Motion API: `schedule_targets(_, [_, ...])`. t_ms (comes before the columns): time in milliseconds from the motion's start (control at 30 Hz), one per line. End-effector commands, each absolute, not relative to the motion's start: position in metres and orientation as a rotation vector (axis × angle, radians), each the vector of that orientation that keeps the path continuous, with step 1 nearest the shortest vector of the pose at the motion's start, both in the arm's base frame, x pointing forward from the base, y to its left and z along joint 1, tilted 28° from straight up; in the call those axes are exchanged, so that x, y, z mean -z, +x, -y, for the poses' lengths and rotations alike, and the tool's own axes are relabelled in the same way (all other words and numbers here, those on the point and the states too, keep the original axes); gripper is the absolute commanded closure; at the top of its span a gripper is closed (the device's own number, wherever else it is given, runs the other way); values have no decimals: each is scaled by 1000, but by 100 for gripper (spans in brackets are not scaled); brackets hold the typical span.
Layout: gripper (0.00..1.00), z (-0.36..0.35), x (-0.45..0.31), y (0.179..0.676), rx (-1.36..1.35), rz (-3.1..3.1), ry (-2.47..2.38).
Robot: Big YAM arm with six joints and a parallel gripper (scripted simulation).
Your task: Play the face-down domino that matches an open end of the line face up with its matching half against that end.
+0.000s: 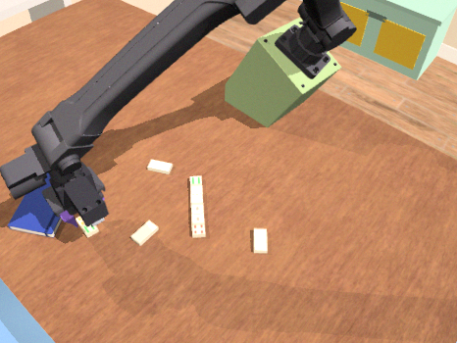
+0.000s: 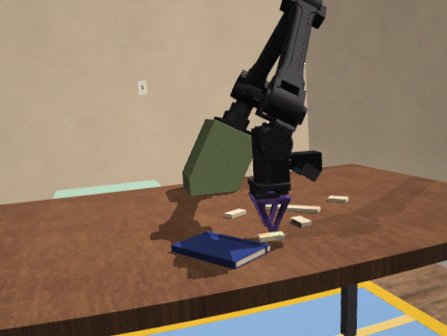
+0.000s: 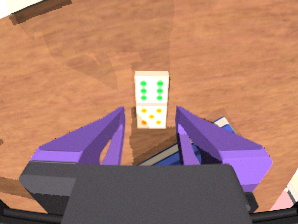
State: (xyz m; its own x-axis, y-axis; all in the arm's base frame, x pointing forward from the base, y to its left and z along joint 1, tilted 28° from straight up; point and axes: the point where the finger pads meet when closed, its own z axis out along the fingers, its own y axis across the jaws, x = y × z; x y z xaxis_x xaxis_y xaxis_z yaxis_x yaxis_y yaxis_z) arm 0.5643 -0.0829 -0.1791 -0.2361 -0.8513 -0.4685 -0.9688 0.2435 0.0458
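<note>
The line (image 1: 196, 206) is two face-up dominoes end to end at mid table; its far end shows green pips and its near end orange pips. A face-up domino (image 1: 89, 227) with a green half and a yellow-orange half lies flat by the blue book; it also shows in the wrist view (image 3: 152, 99) and in the exterior view (image 2: 270, 235). My gripper (image 3: 150, 113) stands low over its yellow-orange end. The purple fingers are partly open, with a small gap on each side of the domino. Three face-down dominoes lie apart: one far left (image 1: 160, 167), one near left (image 1: 144, 232), one near right (image 1: 260, 240).
A blue book (image 1: 34, 216) lies under my wrist at the table's left edge and also shows in the exterior view (image 2: 221, 249). A green box (image 1: 275, 83) stands at the back of the table. A mint cabinet (image 1: 392, 29) is beyond it.
</note>
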Motion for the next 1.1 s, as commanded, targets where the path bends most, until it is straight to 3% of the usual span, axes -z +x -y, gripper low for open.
schedule_targets(0, [58, 83, 173, 575, -447, -2156, -1684])
schedule_targets(1067, [58, 85, 173, 572, -451, -2164, -1678])
